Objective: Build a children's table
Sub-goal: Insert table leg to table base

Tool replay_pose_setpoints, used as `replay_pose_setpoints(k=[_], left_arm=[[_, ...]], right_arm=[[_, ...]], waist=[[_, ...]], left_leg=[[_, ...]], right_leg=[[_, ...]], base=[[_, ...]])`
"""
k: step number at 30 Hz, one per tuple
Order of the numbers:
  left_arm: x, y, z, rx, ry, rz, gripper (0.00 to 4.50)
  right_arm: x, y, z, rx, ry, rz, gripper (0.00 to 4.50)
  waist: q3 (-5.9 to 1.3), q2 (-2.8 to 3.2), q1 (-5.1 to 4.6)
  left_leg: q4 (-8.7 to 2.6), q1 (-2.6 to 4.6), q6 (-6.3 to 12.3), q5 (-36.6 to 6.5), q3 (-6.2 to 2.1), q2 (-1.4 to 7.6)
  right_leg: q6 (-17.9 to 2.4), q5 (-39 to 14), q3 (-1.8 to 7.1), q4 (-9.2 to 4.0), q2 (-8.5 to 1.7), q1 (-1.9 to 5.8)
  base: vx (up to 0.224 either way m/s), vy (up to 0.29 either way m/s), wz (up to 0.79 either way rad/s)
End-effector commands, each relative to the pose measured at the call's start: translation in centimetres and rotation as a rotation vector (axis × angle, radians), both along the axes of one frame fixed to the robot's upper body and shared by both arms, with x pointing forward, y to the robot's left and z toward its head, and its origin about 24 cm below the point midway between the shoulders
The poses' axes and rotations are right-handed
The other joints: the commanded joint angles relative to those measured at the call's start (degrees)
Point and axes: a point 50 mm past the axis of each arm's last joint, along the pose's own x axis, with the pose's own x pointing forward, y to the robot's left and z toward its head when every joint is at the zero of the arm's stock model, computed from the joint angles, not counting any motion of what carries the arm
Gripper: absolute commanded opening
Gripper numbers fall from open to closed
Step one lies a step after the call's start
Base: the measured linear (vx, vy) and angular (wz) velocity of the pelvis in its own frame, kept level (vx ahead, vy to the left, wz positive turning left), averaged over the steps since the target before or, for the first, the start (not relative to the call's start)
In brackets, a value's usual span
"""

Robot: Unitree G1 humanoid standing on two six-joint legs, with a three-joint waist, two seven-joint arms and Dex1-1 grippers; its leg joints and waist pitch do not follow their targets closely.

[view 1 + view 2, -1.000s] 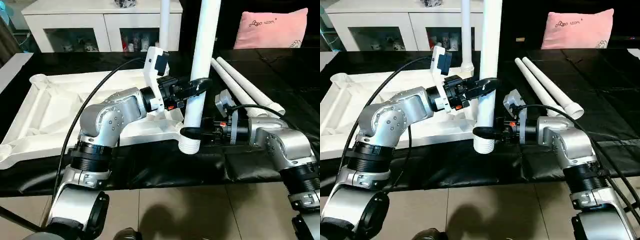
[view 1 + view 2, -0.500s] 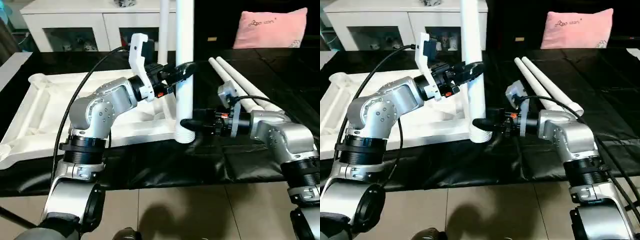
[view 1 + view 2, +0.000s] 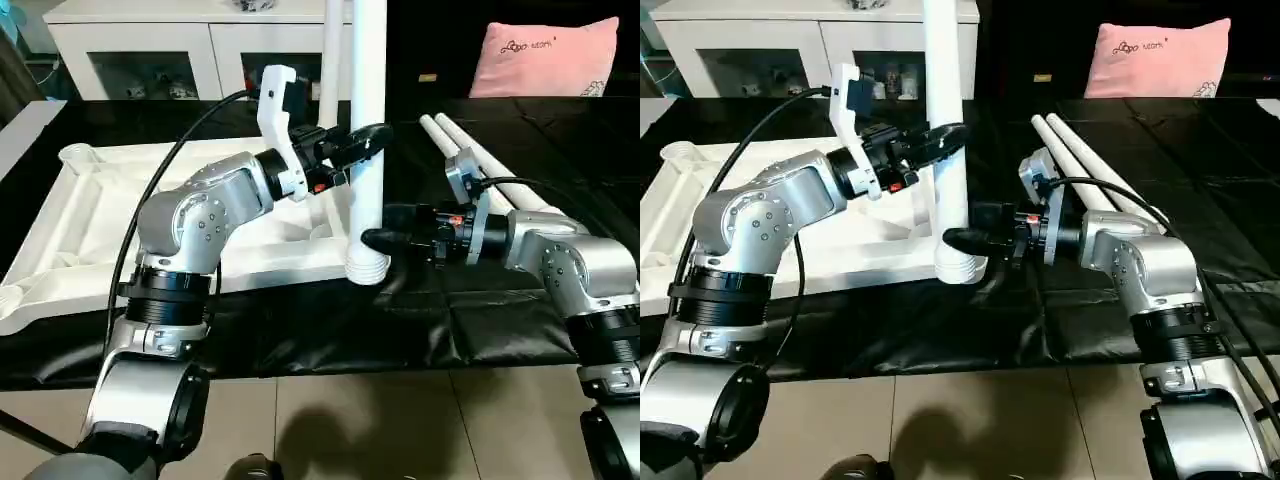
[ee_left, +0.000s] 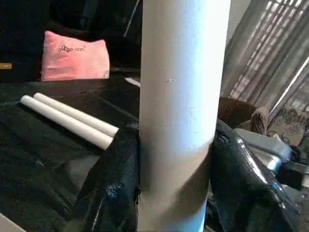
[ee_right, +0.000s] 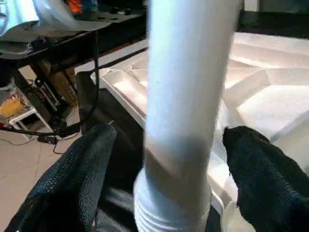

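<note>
left end effector (image 3: 368, 140) — clamped on upright leg (image 3: 367, 90) | right end effector (image 5: 169, 179) — spread wide, gaps beside leg

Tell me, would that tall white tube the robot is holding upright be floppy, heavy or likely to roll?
Probably stiff: the leg stands straight with only the left gripper clamped around it. Likely light, being a hollow-looking plastic tube held by one gripper. It's round and smooth, so laid down it might roll, like the two legs lying on the black mat.
</note>
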Motion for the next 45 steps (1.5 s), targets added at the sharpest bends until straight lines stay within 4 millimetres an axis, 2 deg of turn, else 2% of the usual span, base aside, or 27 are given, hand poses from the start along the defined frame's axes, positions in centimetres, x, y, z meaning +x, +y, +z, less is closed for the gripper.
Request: replay_pose_setpoints(k=[1, 8, 16, 31, 35, 38, 39, 45], left_arm=[[-0.4, -0.6, 1.0, 0.015, -0.043, -0.041, 1.8], [-1.5, -1.7, 1.3, 0.05, -0.078, -0.139, 1.8], [-1.5, -1.9, 1.4, 0.058, -0.088, -0.151, 1.8], [-1.5, -2.0, 1.5, 0.083, -0.109, -0.163, 1.8], [-1.3, -2.1, 1.7, 0.076, -0.113, -0.158, 1.8], [-1.3, -2.1, 1.8, 0.075, -0.115, -0.157, 1.8], [-1.3, -2.1, 1.8, 0.075, -0.115, -0.157, 1.8], [-1.4, -2.1, 1.8, 0.074, -0.115, -0.161, 1.8]], right_arm=[[0.2, 0.1, 0.4, -0.008, -0.001, -0.004, 3.89], [0.2, 0.9, 0.2, -0.017, 0.009, 0.037, 3.89], [-0.3, 1.5, -0.1, -0.008, 0.026, 0.087, 3.89], [-0.5, 1.5, -0.8, -0.042, 0.05, 0.108, 2.46], [-0.4, 1.5, -1.1, -0.056, 0.045, 0.097, 2.32], [-0.2, 1.5, -1.2, -0.053, 0.052, 0.073, 2.32], [-0.2, 1.5, -1.2, -0.052, 0.053, 0.073, 2.64], [-0.2, 1.5, -1.1, -0.05, 0.052, 0.074, 3.12]], waist=[[-4.8, -1.41, -0.05], [-4.74, -1.6, -0.05], [-4.71, -1.59, -0.09], [-4.8, -1.52, -0.06], [-4.78, -1.54, -0.03], [-4.75, -1.54, -0.04], [-4.77, -1.54, -0.02], [-4.81, -1.55, 0.0]], left_leg=[[-3.56, 1.59, 3.27, -7.3, -1.17, 2.58], [-3.55, 1.54, 3.46, -7.0, -1.12, 2.62], [-3.61, 1.6, 2.92, -7.6, -1.15, 2.62], [-3.55, 1.58, 3.05, -6.9, -1.16, 2.61], [-3.52, 1.55, 3.23, -6.8, -1.12, 2.58], [-3.53, 1.56, 3.16, -6.9, -1.12, 2.56], [-3.53, 1.6, 3.14, -7.0, -1.13, 2.57], [-3.52, 1.55, 3.26, -6.6, -1.17, 2.61]], right_leg=[[-14.5, -8.5, 2.06, -3.92, -3.01, 2.74], [-14.7, -8.2, 2.1, -3.84, -3.06, 2.74], [-14.2, -8.9, 2.12, -3.95, -3.01, 2.73], [-14.6, -7.5, 2.14, -3.77, -3.0, 2.78], [-14.7, -7.3, 2.13, -3.76, -2.99, 2.77], [-14.7, -7.6, 2.14, -3.79, -2.99, 2.77], [-14.6, -7.8, 2.13, -3.8, -3.02, 2.79], [-14.8, -6.9, 2.12, -3.67, -2.99, 2.81]], base=[[0.0, 0.0, 0.0], [0.0, 0.0, 0.0], [0.0, 0.0, 0.0], [0.0, 0.0, 0.0], [0.0, 0.0, 0.0], [0.0, 0.0, 0.0], [0.0, 0.0, 0.0], [0.0, 0.0, 0.0]])
